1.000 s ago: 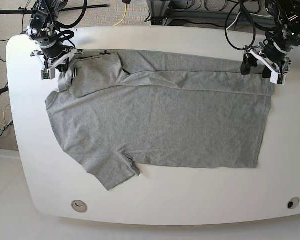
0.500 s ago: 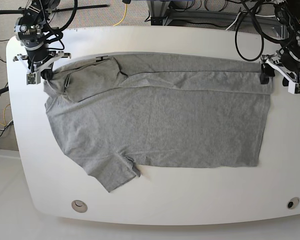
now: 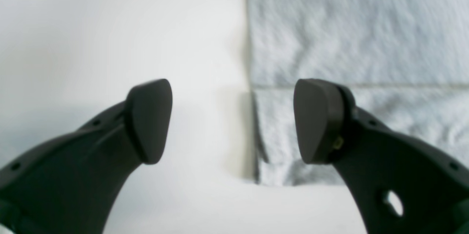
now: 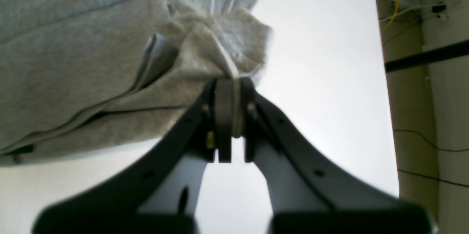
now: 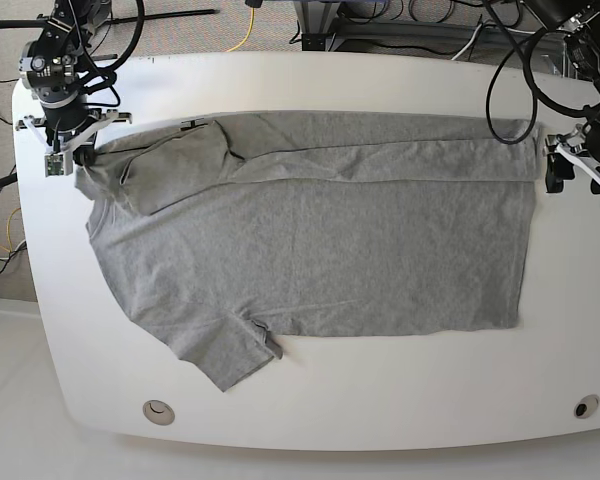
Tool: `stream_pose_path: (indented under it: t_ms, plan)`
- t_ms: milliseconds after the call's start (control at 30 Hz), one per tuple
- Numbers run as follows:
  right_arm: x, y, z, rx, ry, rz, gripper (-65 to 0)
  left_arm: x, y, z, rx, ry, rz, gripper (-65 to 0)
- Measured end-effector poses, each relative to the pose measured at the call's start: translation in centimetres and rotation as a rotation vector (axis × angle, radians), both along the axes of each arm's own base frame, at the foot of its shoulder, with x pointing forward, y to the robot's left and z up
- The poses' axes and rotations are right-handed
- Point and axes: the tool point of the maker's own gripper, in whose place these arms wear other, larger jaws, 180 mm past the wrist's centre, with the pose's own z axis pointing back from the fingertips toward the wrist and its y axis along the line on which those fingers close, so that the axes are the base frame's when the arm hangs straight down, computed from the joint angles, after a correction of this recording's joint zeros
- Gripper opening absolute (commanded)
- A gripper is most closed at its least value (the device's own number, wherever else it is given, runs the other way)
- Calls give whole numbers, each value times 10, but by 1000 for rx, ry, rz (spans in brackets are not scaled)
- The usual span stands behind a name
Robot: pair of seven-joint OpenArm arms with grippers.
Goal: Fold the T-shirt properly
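My right gripper (image 4: pixel 230 117) is clamped tight on a bunched bit of the T-shirt (image 5: pixel 310 240), at its end on the base view's left; the cloth puckers right at my fingertips. My left gripper (image 3: pixel 232 120) stands with its jaws wide apart and holds nothing: one pad (image 3: pixel 317 120) hangs over the shirt's corner, the other over bare table (image 5: pixel 330 400), just off the shirt's other end. Between my two arms the shirt lies spread flat across the white table, its far edge folded over in a long strip, one sleeve (image 5: pixel 230 350) sticking out on the near side. Beyond the table, cables (image 5: pixel 245 30) trail over the floor.
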Motion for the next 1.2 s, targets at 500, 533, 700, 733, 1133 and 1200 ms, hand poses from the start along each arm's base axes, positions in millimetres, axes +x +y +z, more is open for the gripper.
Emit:
stream_pose_path:
  t_ms: [500, 533, 700, 733, 1133, 1200]
  plan:
    - [-28, 0, -30, 36, 129, -27, -496, -5, -1, -5, -2, 24, 3, -171]
    - [-28, 0, -31, 37, 129, -28, -452, -5, -1, -5, -2, 24, 3, -171]
    - [-28, -1, -30, 37, 127, -31, -285, -5, -1, -6, -2, 25, 1, -171]
    - [-28, -1, -30, 37, 127, -31, -280, -4, -3, -6, -2, 27, -4, -171]
    - [-42, -23, -24, 17, 121, -99, -280, -2, -12, -10, -8, 38, -33, -171]
    - [-41, -26, -22, 12, 115, -108, -280, -2, -12, -10, -8, 38, -33, -171]
